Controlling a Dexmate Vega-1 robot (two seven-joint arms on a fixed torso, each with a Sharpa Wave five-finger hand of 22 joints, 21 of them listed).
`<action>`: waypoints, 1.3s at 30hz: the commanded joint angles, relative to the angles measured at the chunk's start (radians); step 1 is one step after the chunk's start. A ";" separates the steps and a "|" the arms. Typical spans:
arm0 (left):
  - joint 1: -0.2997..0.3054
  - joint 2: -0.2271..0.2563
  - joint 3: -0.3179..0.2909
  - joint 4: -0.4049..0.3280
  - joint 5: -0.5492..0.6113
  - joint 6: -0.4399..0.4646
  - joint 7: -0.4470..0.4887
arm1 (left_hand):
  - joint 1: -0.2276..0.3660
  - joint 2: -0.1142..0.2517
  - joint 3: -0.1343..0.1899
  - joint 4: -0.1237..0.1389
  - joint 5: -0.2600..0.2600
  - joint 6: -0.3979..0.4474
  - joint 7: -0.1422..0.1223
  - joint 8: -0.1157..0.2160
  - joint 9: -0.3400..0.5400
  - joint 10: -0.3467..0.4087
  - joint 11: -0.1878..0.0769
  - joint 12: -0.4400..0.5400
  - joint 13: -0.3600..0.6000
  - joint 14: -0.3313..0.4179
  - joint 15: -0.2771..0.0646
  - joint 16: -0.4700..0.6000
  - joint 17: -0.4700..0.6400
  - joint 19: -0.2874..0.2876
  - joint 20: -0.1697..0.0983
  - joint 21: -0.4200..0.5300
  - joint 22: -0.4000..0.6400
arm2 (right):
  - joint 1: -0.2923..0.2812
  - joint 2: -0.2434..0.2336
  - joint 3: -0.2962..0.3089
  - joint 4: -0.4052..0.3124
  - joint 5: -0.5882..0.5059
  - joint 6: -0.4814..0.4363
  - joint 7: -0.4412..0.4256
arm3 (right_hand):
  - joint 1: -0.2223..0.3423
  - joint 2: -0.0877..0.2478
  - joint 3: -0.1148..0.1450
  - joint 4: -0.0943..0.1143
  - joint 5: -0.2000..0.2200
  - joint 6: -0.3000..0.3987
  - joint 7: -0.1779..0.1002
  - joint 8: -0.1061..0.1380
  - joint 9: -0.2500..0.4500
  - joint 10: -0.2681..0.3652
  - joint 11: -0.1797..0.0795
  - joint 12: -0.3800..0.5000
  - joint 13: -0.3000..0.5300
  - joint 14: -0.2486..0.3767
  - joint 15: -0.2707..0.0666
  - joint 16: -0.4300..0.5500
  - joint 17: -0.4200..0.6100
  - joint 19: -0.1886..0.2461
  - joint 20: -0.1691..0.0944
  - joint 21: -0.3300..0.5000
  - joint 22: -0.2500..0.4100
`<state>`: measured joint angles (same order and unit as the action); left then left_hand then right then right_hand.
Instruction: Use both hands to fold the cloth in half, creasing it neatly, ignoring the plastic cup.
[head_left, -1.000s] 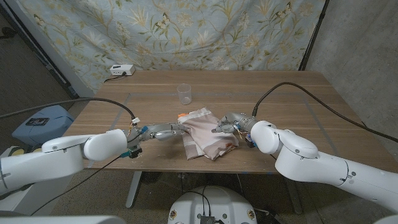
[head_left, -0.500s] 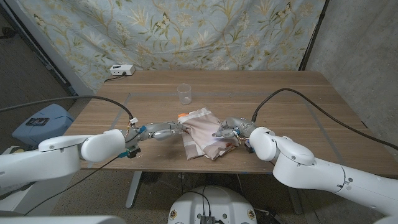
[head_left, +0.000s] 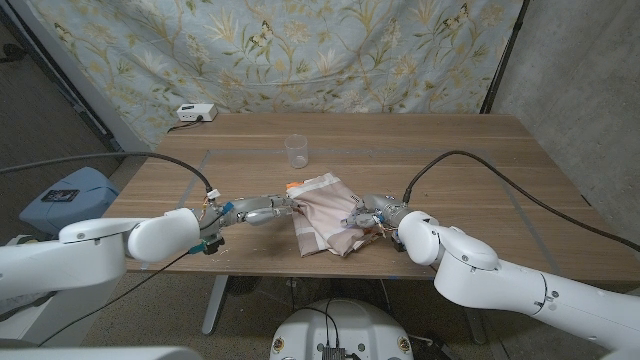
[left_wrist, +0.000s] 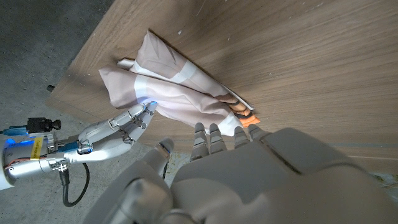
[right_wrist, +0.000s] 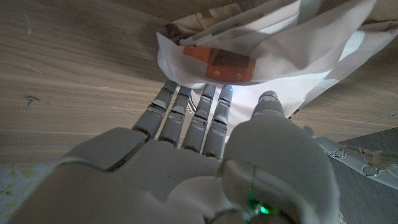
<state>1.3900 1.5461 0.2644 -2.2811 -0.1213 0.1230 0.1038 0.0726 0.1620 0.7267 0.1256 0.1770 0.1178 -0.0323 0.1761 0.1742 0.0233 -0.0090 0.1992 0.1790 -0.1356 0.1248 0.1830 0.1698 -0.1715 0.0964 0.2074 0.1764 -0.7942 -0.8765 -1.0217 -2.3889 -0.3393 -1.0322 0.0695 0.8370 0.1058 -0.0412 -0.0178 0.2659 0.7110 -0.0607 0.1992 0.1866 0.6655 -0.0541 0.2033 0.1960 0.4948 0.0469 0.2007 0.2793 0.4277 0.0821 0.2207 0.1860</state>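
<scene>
While both hands, left hand (head_left: 268, 211) and right hand (head_left: 366, 212), are at the bunched cloth (head_left: 326, 213) on the worktop (head_left: 480, 170), I should align edges before creasing.

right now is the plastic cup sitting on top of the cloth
No, the plastic cup stands on bare table behind the cloth, with wood showing between them in the head view.

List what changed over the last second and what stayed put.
The right hand and its arm moved lower, toward the table top, fingers staying on the cloth, whose right side looks slightly more bunched. The left hand held its place at the cloth's left edge. The plastic cup and the white box did not move.
</scene>
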 joint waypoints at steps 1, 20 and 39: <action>0.027 0.007 -0.031 0.002 0.000 -0.008 0.011 | 0.007 0.003 0.001 0.000 0.002 -0.002 -0.001 0.005 0.004 0.004 -0.002 0.000 0.004 0.005 -0.001 -0.001 0.003 -0.023 0.003 -0.001 0.002 | -0.023 0.004 0.019 0.008 0.032 0.012 -0.035 | -0.003 0.008 -0.001 -0.003 -0.003 -0.005 0.002 0.000 0.000 -0.002 0.005 -0.001 0.001 -0.003 -0.001 0.010 -0.002 0.001 -0.004 -0.005 0.001; 0.081 0.007 -0.096 0.009 -0.020 -0.023 0.033 | 0.010 0.003 0.000 -0.002 0.001 -0.003 -0.001 0.005 0.004 0.002 0.002 -0.001 0.004 0.006 -0.001 -0.002 0.003 -0.020 0.004 -0.001 0.002 | -0.035 -0.043 0.079 -0.103 0.032 0.041 -0.052 | -0.002 0.009 0.000 -0.007 -0.005 0.002 0.004 0.002 0.000 0.007 0.008 0.000 0.001 -0.003 -0.002 0.015 -0.004 0.001 -0.005 -0.005 0.001; 0.225 -0.141 -0.316 0.036 0.001 -0.023 -0.032 | 0.014 0.002 0.000 -0.005 0.001 -0.007 0.001 0.005 0.004 0.003 0.004 0.000 0.004 0.013 -0.001 0.000 0.002 -0.009 0.007 0.003 0.002 | -0.034 -0.024 0.227 -0.011 0.154 0.204 -0.058 | -0.009 0.014 -0.001 -0.010 -0.011 -0.007 -0.003 -0.003 0.000 -0.003 -0.001 -0.009 0.001 -0.017 -0.031 0.016 -0.008 -0.023 -0.034 -0.013 -0.001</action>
<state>1.5539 1.5325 0.0643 -2.2591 -0.1525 0.0936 0.1545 0.0806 0.1618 0.7267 0.1256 0.1770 0.1178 -0.0322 0.1761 0.1742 0.0232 -0.0090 0.1992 0.1789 -0.1266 0.1232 0.1830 0.1697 -0.1715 0.0964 0.2074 0.1764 -0.8329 -0.9131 -0.8716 -2.4517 -0.2524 -0.9083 0.0091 0.8290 0.1138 -0.0370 -0.0220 0.2620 0.7071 -0.0645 0.1983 0.1866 0.6691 -0.0505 0.1963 0.1938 0.4772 0.0290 0.2122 0.2691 0.4080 0.0547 0.2089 0.1856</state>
